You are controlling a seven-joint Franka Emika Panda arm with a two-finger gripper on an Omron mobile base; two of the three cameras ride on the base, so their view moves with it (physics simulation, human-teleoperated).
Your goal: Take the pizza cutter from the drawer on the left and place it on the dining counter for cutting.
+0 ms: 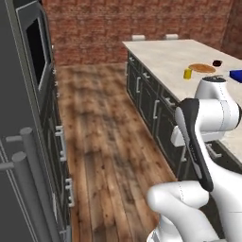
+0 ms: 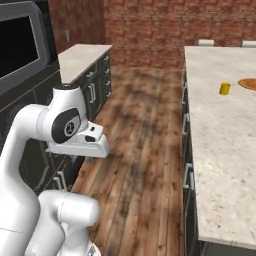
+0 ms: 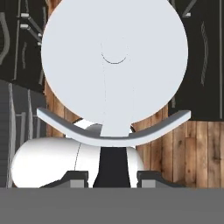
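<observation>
Left base view: the dining counter, speckled beige stone on dark cabinets, carries a round orange-brown pizza near its far right edge.

Right base view: the same smooth slab beside plank flooring.

Hand view: gripper shut, holding the pizza cutter by its handle.

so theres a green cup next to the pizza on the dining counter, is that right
Not quite: the cup is yellow, not green. The right base view shows it standing on the dining counter beside the pizza, a little apart from it.
</observation>
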